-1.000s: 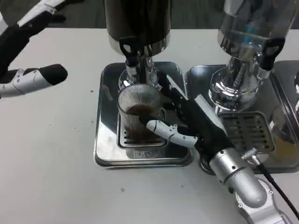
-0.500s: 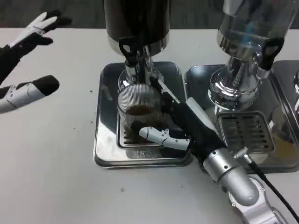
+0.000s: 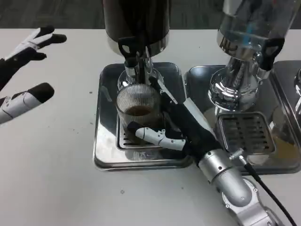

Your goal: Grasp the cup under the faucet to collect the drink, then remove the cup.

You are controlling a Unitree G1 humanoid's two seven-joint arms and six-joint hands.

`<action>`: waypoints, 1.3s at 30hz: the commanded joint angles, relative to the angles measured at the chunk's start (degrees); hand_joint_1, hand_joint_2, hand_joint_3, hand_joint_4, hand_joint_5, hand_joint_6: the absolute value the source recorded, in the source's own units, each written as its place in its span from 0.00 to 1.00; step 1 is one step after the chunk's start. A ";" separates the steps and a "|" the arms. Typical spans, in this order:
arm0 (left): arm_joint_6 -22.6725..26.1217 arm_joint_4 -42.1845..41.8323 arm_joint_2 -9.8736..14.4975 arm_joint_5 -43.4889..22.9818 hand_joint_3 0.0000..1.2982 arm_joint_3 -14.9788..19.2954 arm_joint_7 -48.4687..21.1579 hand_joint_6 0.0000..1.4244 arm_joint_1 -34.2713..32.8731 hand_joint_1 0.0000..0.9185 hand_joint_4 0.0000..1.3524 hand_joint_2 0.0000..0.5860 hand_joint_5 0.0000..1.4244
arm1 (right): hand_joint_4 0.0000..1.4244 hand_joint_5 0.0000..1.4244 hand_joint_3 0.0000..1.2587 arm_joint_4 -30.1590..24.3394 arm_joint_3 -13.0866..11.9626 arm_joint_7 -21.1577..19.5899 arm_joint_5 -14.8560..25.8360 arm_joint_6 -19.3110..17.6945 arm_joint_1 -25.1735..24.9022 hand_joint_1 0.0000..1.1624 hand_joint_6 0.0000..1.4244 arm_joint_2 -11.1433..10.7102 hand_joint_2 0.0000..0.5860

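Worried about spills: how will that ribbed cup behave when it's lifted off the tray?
The cup looks like rigid clear ribbed plastic or glass, so the right hand around it probably won't slip. Dark drink fills the bottom, so it may slosh if tilted. Probably light.

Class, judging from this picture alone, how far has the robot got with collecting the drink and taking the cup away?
Done: the right hand is open around the ribbed cup, which stands on the drip tray under the faucet. In hand: dark drink shows in the cup, so collecting seems under way. Left: removing the cup from the tray. The left hand hovers open over the table.
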 commanded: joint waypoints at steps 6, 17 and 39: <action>0.85 -0.89 1.27 0.01 0.14 0.98 0.61 0.15 1.17 0.00 0.02 0.22 0.06 | 0.00 0.00 0.00 0.65 0.70 -4.56 -2.85 1.70 -0.79 0.48 0.04 1.54 0.24; 0.71 -0.51 1.38 0.11 0.15 1.36 0.46 0.15 1.74 0.00 0.02 0.22 0.06 | 0.00 0.00 0.00 0.89 1.16 -6.33 -3.66 2.11 -0.64 0.47 0.05 2.64 0.24; 1.80 -0.74 1.61 -0.31 0.15 1.03 -0.33 0.15 2.82 0.00 0.02 0.22 0.07 | 0.00 0.09 0.00 -2.66 5.68 -12.46 -11.82 12.55 0.26 0.42 0.15 3.78 0.13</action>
